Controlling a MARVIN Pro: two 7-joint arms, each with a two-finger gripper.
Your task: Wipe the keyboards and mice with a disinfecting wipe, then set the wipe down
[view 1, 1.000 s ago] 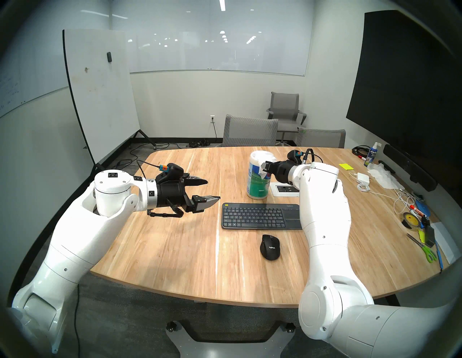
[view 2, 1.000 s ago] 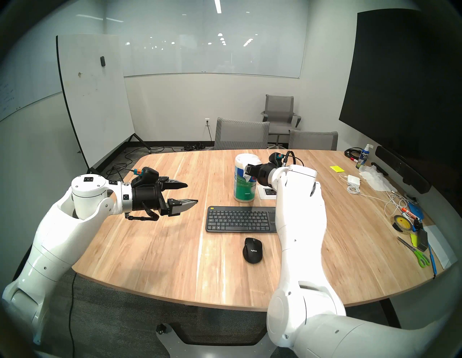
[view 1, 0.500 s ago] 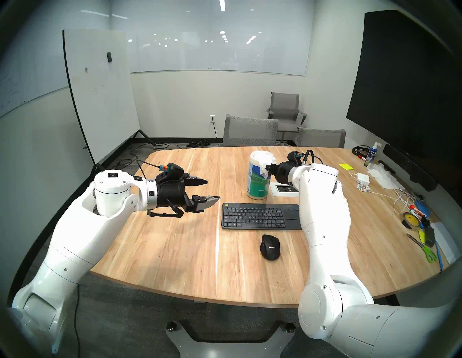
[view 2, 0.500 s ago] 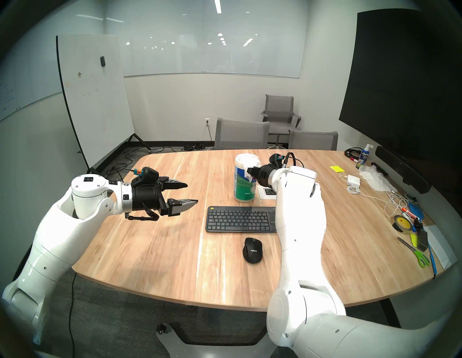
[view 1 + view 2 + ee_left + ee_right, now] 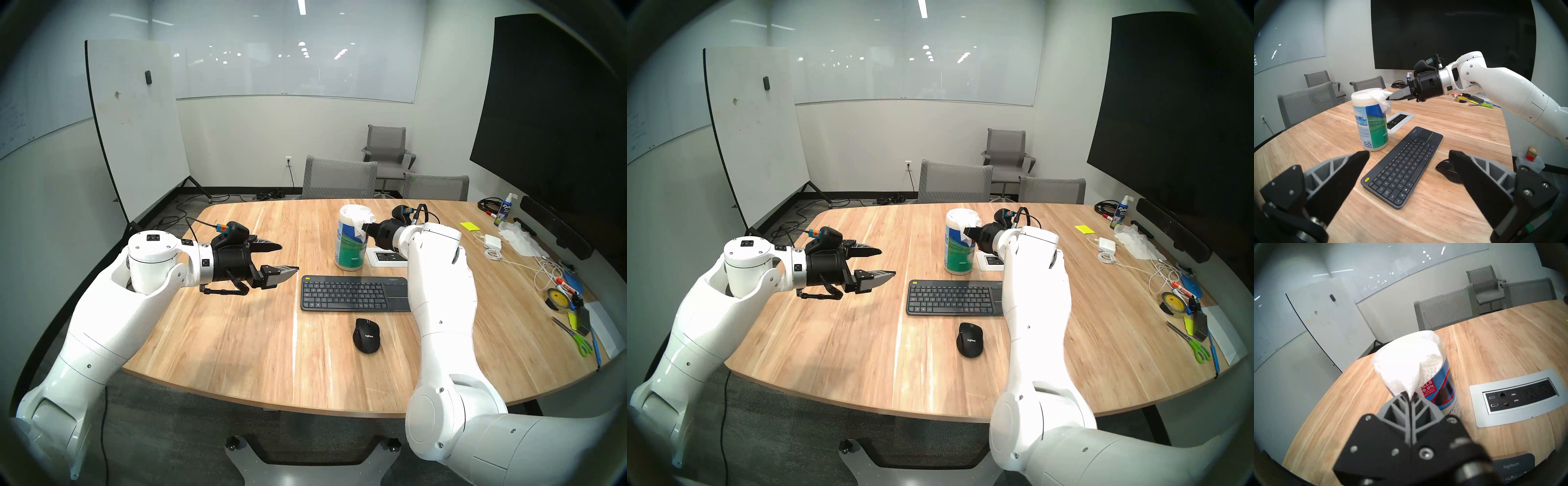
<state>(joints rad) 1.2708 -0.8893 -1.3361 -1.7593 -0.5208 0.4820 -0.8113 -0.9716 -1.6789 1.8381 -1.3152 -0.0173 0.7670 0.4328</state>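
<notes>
A white disinfecting wipe [image 5: 1384, 100] hangs out of the top of a tall white canister [image 5: 351, 242] with a green-blue label. My right gripper [image 5: 1390, 98] is shut on the wipe at the canister's rim; the right wrist view shows its fingertips [image 5: 1409, 396] pinching the white sheet [image 5: 1403, 368]. The black keyboard [image 5: 354, 293] lies flat in front of the canister, its right end behind my right arm. The black mouse [image 5: 366, 336] sits nearer the front edge. My left gripper [image 5: 286, 258] hovers open, left of the keyboard, holding nothing.
A silver power and port panel [image 5: 386, 258] is set in the wooden table [image 5: 237, 332] right of the canister. Cables, a charger, tape, scissors, markers, a spray bottle and a crumpled tissue [image 5: 519, 239] crowd the right side. Grey chairs [image 5: 339, 178] stand behind.
My right gripper's jaws have come together on the wipe at the canister top. The right wrist drew back slightly to the right. The left arm has not moved.
</notes>
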